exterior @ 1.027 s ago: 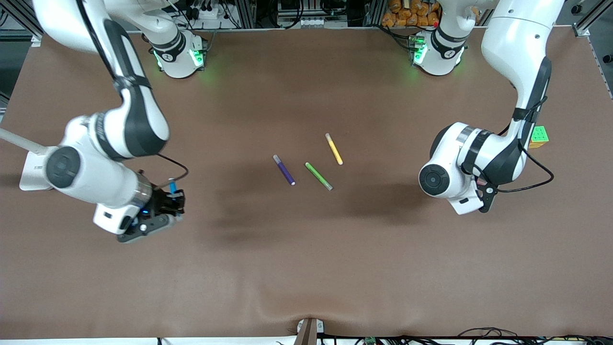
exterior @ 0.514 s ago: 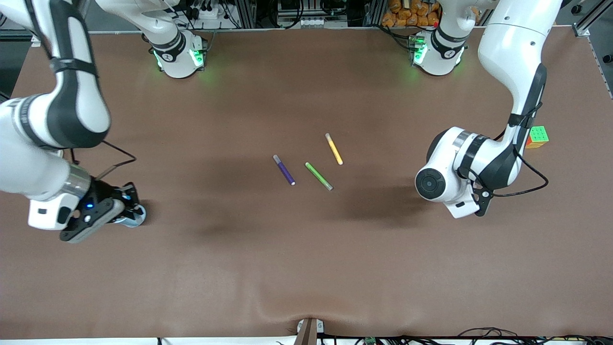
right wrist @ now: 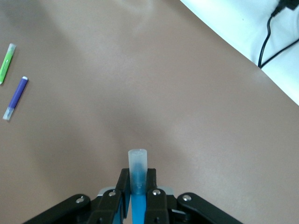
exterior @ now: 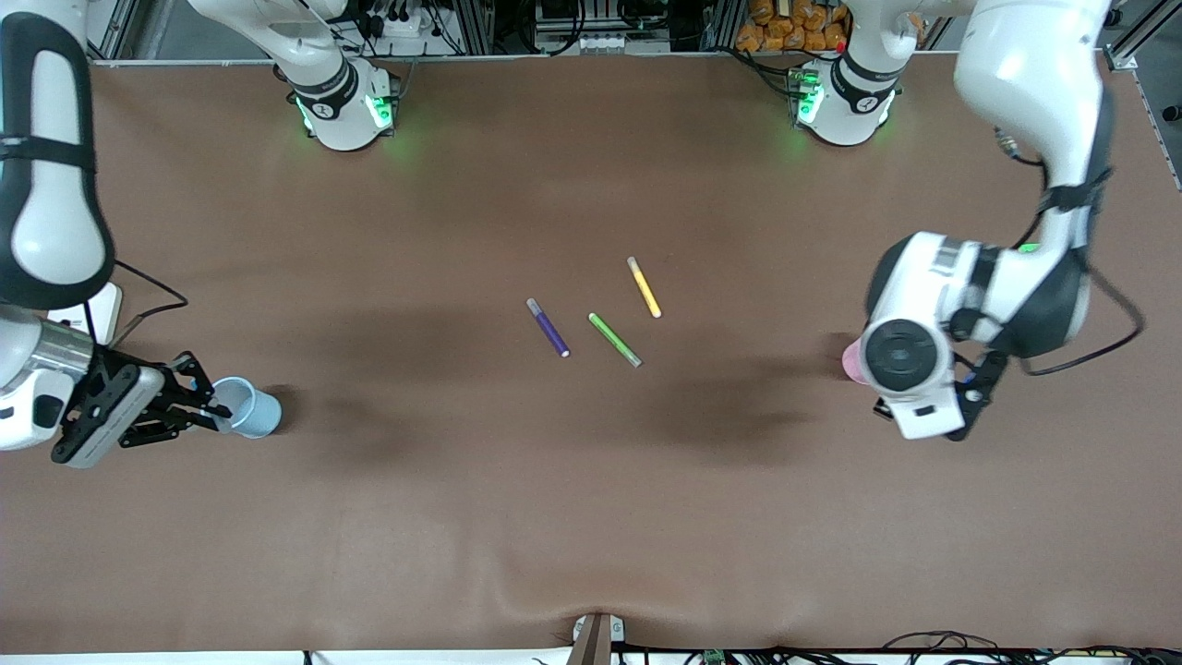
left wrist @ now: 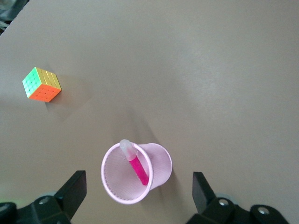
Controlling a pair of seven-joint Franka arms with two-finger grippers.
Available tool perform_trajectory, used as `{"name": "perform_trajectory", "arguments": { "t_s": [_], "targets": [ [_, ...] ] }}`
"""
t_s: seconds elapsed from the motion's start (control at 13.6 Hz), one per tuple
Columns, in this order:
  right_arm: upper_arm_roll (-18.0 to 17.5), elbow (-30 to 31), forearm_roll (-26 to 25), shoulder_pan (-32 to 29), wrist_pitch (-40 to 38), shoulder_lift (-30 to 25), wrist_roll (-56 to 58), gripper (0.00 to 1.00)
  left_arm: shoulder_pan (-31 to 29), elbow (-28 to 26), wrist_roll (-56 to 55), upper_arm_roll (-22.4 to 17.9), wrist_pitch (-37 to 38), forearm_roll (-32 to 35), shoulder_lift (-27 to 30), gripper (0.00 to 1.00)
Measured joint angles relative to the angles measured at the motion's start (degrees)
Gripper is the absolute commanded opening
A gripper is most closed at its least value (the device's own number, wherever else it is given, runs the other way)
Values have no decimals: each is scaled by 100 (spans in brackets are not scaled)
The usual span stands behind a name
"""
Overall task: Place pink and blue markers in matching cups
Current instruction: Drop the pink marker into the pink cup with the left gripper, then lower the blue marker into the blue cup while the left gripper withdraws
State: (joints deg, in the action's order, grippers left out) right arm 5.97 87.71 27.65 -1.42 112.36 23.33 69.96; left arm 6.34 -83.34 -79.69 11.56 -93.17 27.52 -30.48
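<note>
The pale pink cup stands upright with the pink marker leaning inside it, pale end at the rim. My left gripper is open above it, with one finger on each side and clear of the cup. In the front view only the cup's edge shows beside the left arm's wrist. My right gripper is shut on the blue marker, greyish end pointing out. In the front view this gripper is at the rim of the pale blue cup.
Purple, green and yellow pens lie mid-table. A colour cube sits near the pink cup. A white block with a cable lies at the right arm's end.
My right arm has swung toward its own end of the table with the blue marker and now sits at the blue cup. My left arm has shifted, uncovering the pink cup's edge.
</note>
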Motion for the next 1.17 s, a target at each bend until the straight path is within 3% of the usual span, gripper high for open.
{"name": "perform_trajectory", "arguments": {
  "t_s": [0.51, 1.17],
  "targets": [
    [-1, 61, 1602, -761, -252, 801, 2776, 0, -428, 263, 2233, 8, 108, -1121, 767, 100],
    [-2, 54, 2193, -1093, -558, 1196, 4320, 0, -704, 272, 5312, 0, 223, -1296, 1962, 100]
  ]
}}
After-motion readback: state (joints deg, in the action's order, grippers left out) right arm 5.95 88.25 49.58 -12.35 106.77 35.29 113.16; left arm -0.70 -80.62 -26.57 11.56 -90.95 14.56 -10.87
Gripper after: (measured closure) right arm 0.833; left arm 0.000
